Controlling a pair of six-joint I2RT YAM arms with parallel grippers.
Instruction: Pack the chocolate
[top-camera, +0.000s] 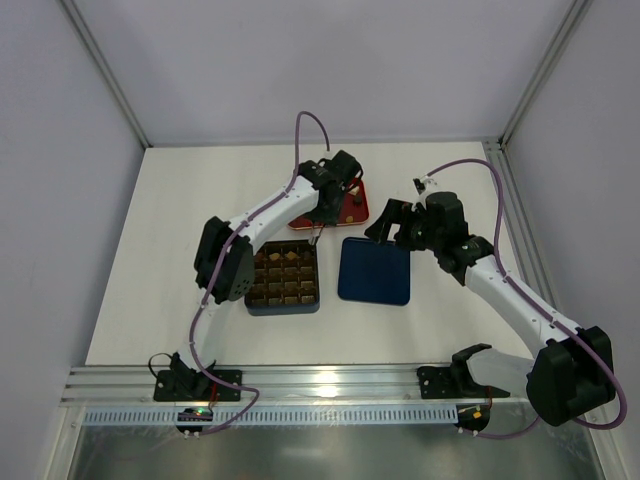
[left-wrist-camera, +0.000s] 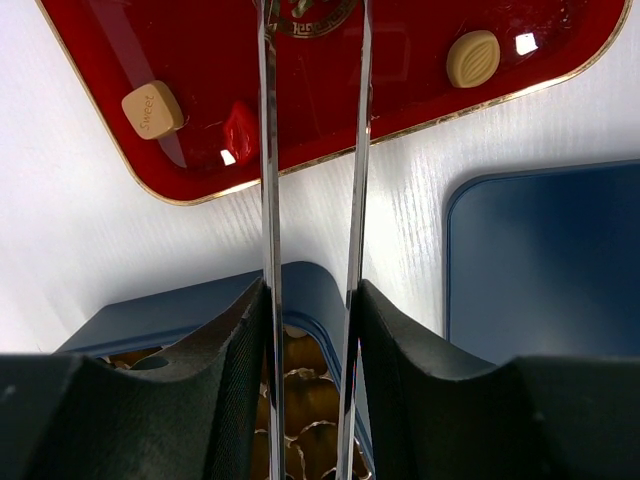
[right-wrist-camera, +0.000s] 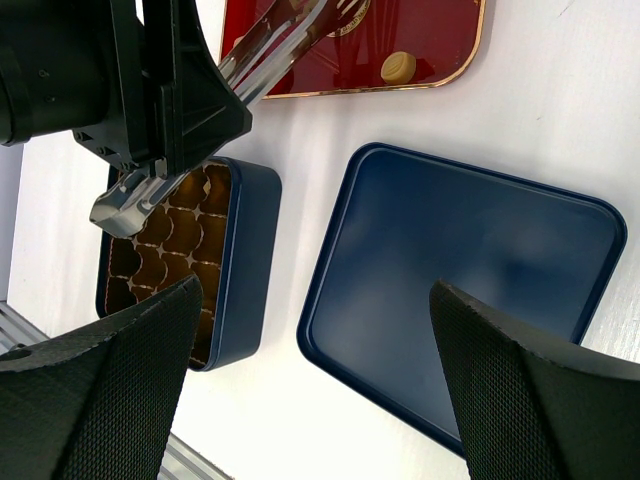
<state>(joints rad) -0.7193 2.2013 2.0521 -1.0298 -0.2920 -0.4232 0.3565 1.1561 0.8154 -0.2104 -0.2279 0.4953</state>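
Pinching tweezers (left-wrist-camera: 268, 200) in my left gripper (left-wrist-camera: 310, 300), I see one chocolate (left-wrist-camera: 152, 108) left of the tips, a second chocolate (left-wrist-camera: 472, 58) right; closing here would likely grab nothing. Meanwhile my right gripper (right-wrist-camera: 315, 300) gapes empty.

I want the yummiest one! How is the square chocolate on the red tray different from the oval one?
The square chocolate has flat sides; the oval chocolate is rounded. The square chocolate has the word Sweet on top; the oval chocolate has ridges across it instead. Both are tan and lie on the red tray, one on each side of the tongs.
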